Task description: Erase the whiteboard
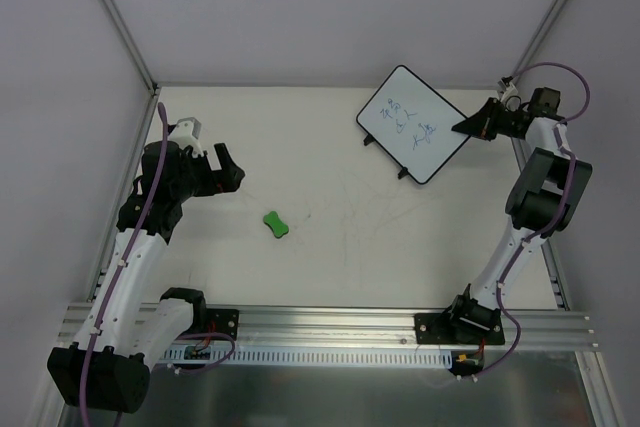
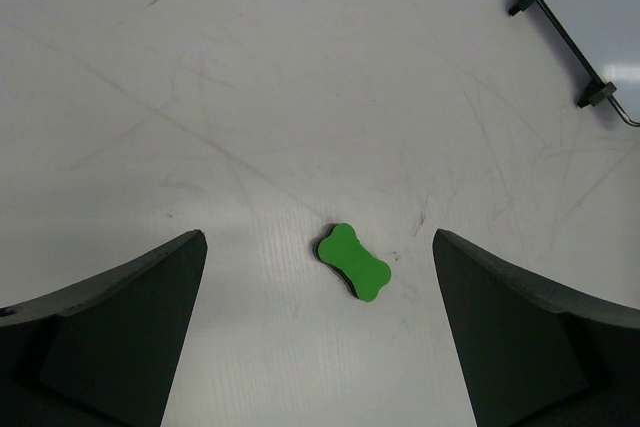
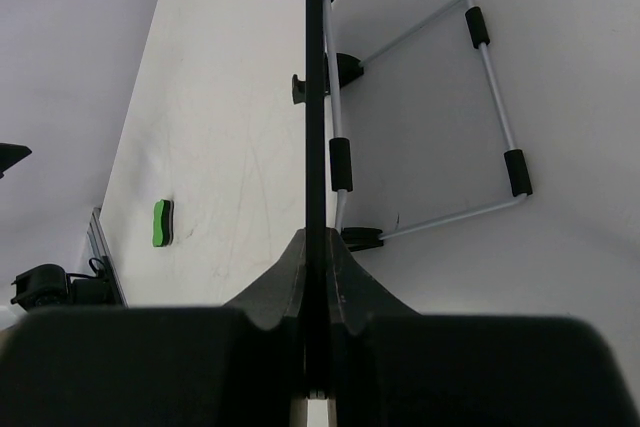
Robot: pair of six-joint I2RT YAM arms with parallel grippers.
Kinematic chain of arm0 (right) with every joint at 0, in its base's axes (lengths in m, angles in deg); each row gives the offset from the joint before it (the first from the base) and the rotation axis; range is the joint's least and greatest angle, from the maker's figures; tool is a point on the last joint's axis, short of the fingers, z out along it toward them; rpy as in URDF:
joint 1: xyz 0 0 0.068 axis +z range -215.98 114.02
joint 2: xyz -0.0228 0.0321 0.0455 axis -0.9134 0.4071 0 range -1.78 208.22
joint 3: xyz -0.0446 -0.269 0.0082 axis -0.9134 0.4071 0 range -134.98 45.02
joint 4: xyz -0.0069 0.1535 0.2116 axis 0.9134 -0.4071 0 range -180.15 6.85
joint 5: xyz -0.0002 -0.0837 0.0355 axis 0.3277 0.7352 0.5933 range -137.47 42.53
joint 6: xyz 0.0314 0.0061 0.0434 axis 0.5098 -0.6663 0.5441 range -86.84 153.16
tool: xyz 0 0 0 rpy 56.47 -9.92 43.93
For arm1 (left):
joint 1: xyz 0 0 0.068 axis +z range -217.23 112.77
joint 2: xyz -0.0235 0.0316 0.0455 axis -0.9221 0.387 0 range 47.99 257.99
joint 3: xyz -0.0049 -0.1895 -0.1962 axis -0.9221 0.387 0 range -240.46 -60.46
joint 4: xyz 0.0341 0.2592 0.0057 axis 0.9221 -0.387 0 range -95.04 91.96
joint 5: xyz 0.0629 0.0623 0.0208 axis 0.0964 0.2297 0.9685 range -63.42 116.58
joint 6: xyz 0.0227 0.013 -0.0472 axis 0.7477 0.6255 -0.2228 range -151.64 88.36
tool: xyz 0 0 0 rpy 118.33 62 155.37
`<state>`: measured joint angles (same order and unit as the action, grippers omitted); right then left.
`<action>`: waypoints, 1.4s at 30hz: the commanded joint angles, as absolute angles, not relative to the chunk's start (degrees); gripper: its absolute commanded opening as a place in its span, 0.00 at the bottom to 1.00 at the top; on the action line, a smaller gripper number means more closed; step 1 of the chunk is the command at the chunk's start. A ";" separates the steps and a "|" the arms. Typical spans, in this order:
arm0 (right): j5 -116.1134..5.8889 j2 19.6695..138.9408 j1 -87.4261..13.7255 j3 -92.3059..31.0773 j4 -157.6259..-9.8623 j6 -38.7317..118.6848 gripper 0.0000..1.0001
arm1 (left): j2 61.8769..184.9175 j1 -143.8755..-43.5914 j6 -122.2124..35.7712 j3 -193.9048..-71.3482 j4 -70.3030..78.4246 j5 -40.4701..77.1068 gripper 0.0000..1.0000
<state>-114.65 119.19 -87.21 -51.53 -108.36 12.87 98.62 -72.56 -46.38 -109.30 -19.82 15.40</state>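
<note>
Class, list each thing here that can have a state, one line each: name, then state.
whiteboard: blue scribbles on it, not erased, held by one edge.
eraser: lying flat, untouched.
left gripper: jaws open, empty.
right gripper: jaws shut on the whiteboard's edge.

Left arm folded at the left side, wrist turned inward, left gripper (image 1: 226,169) above the table with fingers (image 2: 150,307) spread wide and nothing between them. Right arm stretched far up the right side, wrist bent left, right gripper (image 1: 464,127) pinched on the whiteboard (image 1: 412,122) edge.
</note>
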 commanded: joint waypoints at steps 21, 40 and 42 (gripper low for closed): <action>-109.88 102.03 -86.11 -60.01 -103.80 15.93 0.00 | 100.72 -74.00 -49.30 -109.94 -18.79 13.48 0.99; -91.77 82.78 -61.95 -16.80 -66.20 32.63 0.00 | 111.62 -84.72 -69.87 -109.68 -18.87 26.22 0.99; -90.72 82.25 -60.53 -13.62 -62.08 35.16 0.00 | 112.59 -86.91 -71.98 -109.50 -18.87 28.40 0.99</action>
